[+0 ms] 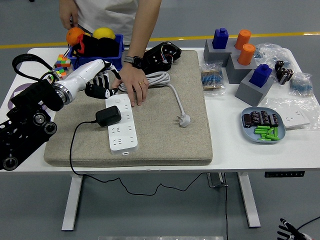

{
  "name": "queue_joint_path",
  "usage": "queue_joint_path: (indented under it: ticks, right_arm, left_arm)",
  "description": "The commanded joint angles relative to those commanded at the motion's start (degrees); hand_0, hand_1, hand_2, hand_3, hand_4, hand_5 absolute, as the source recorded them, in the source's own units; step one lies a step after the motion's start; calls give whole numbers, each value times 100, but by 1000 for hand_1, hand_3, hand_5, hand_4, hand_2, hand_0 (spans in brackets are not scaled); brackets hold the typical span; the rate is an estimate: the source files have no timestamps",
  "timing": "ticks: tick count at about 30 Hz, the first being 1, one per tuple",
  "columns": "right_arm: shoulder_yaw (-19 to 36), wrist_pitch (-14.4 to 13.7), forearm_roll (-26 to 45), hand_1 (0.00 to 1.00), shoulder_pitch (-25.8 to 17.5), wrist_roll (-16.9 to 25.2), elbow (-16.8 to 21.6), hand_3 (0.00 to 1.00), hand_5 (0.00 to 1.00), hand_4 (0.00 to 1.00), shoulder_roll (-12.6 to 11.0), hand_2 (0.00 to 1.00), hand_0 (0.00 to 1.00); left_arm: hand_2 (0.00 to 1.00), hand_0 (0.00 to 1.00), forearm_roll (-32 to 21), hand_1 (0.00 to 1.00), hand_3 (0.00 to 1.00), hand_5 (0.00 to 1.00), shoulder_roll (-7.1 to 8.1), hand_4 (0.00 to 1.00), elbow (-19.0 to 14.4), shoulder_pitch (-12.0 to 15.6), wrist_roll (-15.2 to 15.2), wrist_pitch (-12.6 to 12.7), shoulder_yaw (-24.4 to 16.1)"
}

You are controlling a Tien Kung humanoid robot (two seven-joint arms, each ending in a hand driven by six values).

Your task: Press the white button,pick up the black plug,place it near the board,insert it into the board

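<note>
The plug (108, 116) sits at the board's (122, 124) left edge, apparently inserted. The left hand (98, 83) hovers apart, fingers loosely curled, empty. A person's hand (131, 85) steadies the board's far end.

The left arm (35, 107) enters from the left edge and angles up and to the right. Its hand (99, 80) hangs with fingers (102, 86) loosely curled downward, gripping nothing. A person's hand (132, 85) lies flat, palm down, just right of it.
</note>
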Motion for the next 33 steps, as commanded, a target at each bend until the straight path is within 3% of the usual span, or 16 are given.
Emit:
queue_joint_path:
  ticks: [3, 4, 9, 10, 15, 16, 18, 23, 33]
  right_arm:
    - [7, 0, -6, 706, -7, 4, 0, 650, 568, 759, 0, 687, 804]
    - [11, 0, -10, 706, -9, 1, 0, 650, 568, 759, 1, 687, 804]
    - [23, 2, -22, 706, -24, -3, 0, 650, 568, 759, -1, 687, 804]
    - [22, 2, -22, 706, -24, -2, 0, 650, 568, 759, -3, 687, 804]
    - [9, 4, -14, 706, -15, 18, 0, 650, 568, 759, -9, 687, 804]
    - [8, 4, -9, 705, -12, 23, 0, 650, 568, 759, -9, 687, 804]
    - [10, 8, -3, 705, -10, 30, 0, 650, 568, 759, -7, 687, 804]
    - [26, 11, -11, 705, -17, 28, 0, 649, 568, 759, -13, 687, 804]
    - [-26, 15, 10, 705, -45, 30, 0, 650, 569, 758, -7, 687, 804]
  left_arm:
    - [290, 184, 46, 258, 557, 2, -30, 708, 272, 205, -35, 61, -489]
    - [346, 263, 77, 319, 569, 2, -42, 742, 345, 256, -39, 69, -621]
    - [346, 263, 246, 319, 569, 2, -156, 742, 683, 566, -6, 63, -1431]
    - [528, 548, 281, 592, 603, 2, -195, 749, 741, 643, 23, 39, -1634]
    - [528, 548, 368, 592, 603, 2, -369, 749, 886, 882, 89, 9, -2315]
    - [564, 643, 393, 632, 608, 2, -430, 760, 916, 934, 104, 6, -2462]
    - [564, 643, 418, 632, 608, 2, -532, 760, 964, 1020, 105, 10, -2775]
    - [586, 673, 426, 660, 609, 2, -695, 758, 1042, 1149, 120, 1, -3195]
    - [627, 711, 407, 704, 611, 2, -862, 755, 1121, 1349, 138, -15, -3514]
